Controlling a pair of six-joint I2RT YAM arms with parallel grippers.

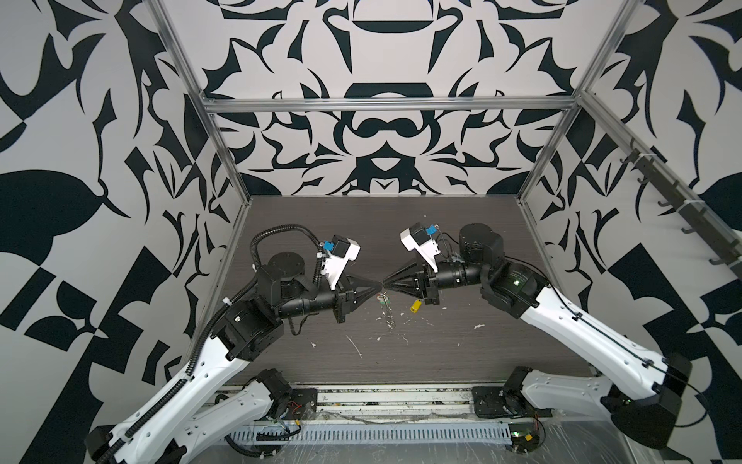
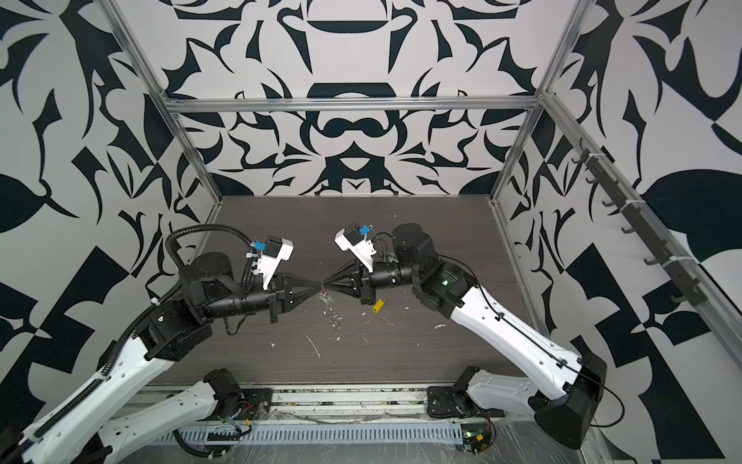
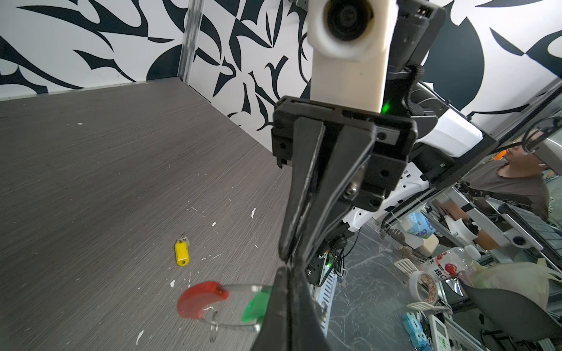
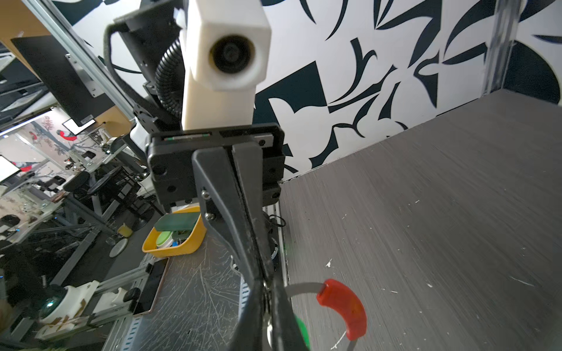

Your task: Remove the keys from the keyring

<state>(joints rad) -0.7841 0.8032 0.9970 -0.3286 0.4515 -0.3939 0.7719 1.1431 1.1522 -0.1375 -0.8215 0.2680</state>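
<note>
Left hand (image 1: 376,286) reaches in from left, right hand (image 1: 387,284) from right. Tips meet over middle of table (image 1: 401,225); touching or just apart, cannot tell. Keyring (image 3: 202,299) hangs at meeting point, off table, hoop running into left hand's closed tips. Attached key (image 3: 255,307) sits on hoop, against left hand. Loose key (image 1: 416,306) lies flat on table, right of keyring, just in front of right hand. Scraps (image 1: 355,346) strewn on table in front of both hands.

Bright, even light, faint shadows, fisheye-bent edges; close keyring (image 3: 202,299) blurred in both wrist views.
</note>
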